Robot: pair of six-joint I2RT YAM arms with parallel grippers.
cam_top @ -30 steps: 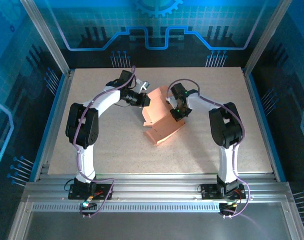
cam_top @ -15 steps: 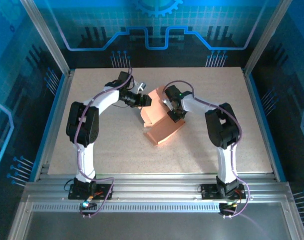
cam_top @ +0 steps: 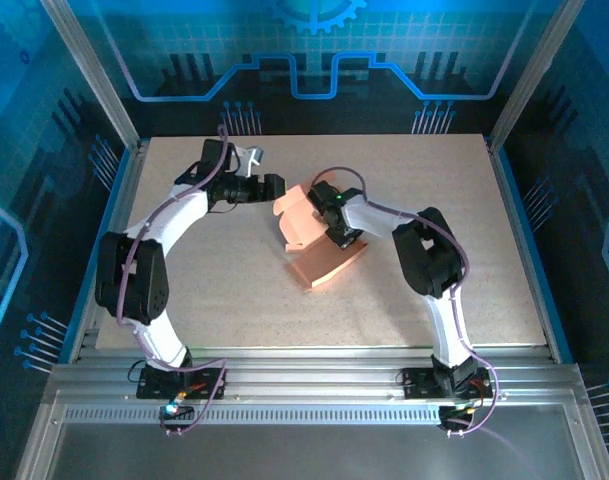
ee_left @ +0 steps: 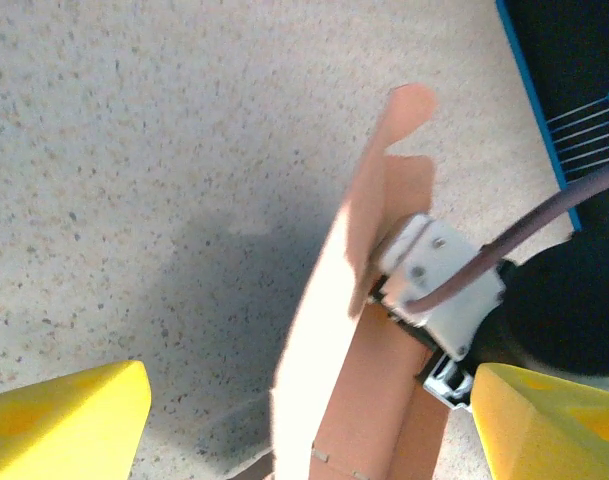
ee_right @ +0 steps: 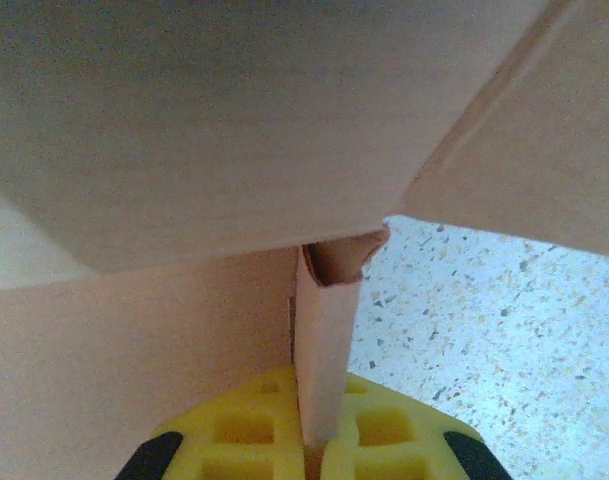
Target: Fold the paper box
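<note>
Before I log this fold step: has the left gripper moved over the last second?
Yes. The left gripper has backed away from the paper box, leftward toward the table's left edge.

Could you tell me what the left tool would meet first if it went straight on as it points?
Most likely the paper box: its raised panel stands right ahead of the open left tool.
</note>
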